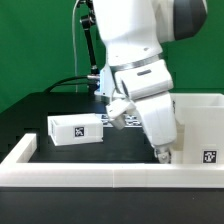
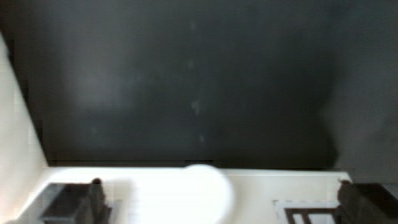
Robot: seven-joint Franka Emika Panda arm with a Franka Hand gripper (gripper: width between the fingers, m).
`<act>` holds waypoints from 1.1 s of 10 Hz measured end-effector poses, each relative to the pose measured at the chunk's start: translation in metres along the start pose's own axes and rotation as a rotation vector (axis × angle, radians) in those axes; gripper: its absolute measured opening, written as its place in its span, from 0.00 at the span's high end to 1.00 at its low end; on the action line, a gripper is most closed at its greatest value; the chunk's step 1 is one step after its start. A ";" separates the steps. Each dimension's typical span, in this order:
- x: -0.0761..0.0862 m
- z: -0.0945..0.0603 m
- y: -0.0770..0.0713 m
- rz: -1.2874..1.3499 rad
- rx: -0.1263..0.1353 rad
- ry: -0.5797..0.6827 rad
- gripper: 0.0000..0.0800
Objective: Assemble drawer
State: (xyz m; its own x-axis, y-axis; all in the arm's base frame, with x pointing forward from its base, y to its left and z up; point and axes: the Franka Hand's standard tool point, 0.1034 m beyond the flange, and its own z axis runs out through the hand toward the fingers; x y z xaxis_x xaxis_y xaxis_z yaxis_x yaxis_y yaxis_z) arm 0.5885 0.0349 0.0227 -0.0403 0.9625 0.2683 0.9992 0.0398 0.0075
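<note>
The tall white box housing stands at the exterior view's right, with a square tag on its front. One small white tray with tags lies on the black table at the left. A second tagged white part shows partly behind the arm. My gripper hangs low at the housing's left wall. In the wrist view my gripper is open, its dark fingers wide apart on either side of a white part with a rounded bump. I cannot tell whether the fingers touch it.
The long low white border wall runs along the front and up the left side; it also shows at the wrist view's edge. The dark table top lies beyond the gripper. Black cables hang behind the arm.
</note>
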 end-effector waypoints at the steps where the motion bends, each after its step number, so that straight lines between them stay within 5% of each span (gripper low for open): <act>1: 0.001 0.000 0.000 0.019 -0.001 -0.002 0.19; 3: -0.004 -0.001 0.000 0.029 -0.001 -0.003 0.19; 6: -0.046 -0.016 -0.006 0.088 -0.006 -0.011 0.19; 9: -0.081 -0.030 -0.041 0.146 -0.014 -0.034 0.19; 11: -0.085 -0.040 -0.062 0.179 -0.010 -0.050 0.19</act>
State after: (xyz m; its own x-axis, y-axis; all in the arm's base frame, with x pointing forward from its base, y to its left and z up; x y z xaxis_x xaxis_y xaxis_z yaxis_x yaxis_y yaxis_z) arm 0.5301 -0.0601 0.0378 0.1382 0.9662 0.2175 0.9904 -0.1357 -0.0264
